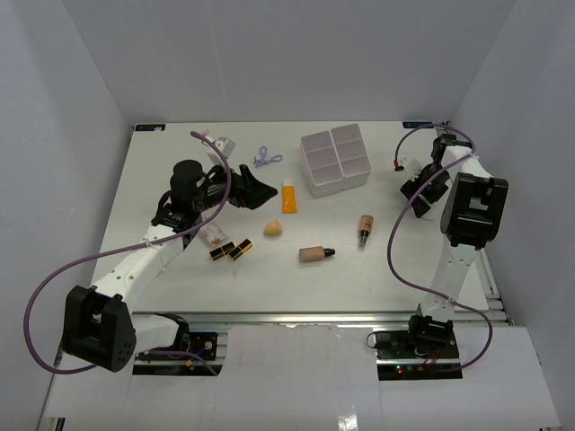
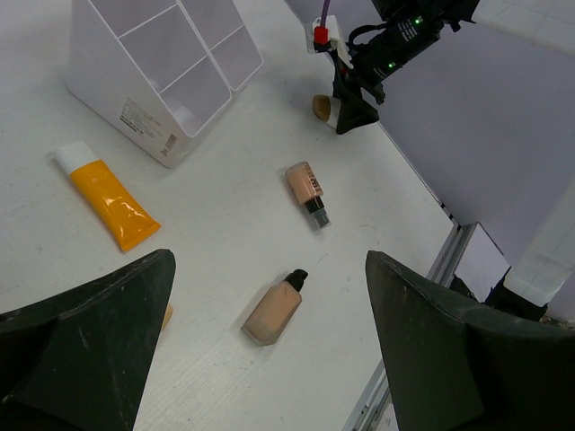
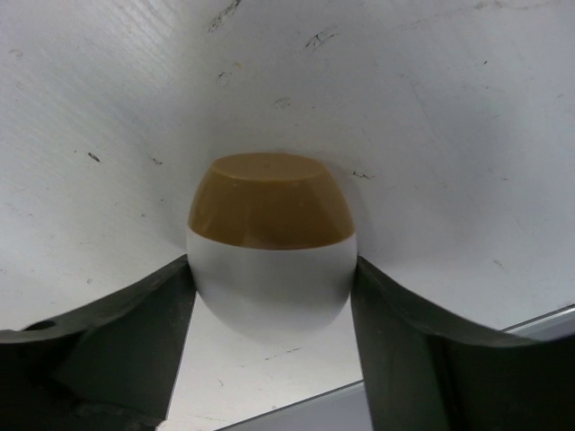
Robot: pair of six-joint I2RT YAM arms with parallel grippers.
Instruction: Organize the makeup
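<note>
My left gripper (image 1: 260, 192) is open and empty, hovering above the table beside the orange white-capped tube (image 1: 289, 197); its jaws stand wide apart in the left wrist view, framing a beige dark-capped bottle (image 2: 275, 310). A second beige bottle (image 1: 366, 227) lies to the right. The peach sponge (image 1: 272, 228), two black-gold lipsticks (image 1: 231, 250), a clear pinkish item (image 1: 212, 236) and the lilac clip (image 1: 265, 158) lie on the table. My right gripper (image 3: 269, 269) is closing on a round white item with a tan top (image 3: 269, 202), low at the table's right edge.
The white six-compartment box (image 1: 346, 182) stands at the back middle, its compartments showing nothing inside. White walls close in the table on three sides. The right arm (image 1: 467, 211) stands by the table's right edge, with a metal rail just beyond it.
</note>
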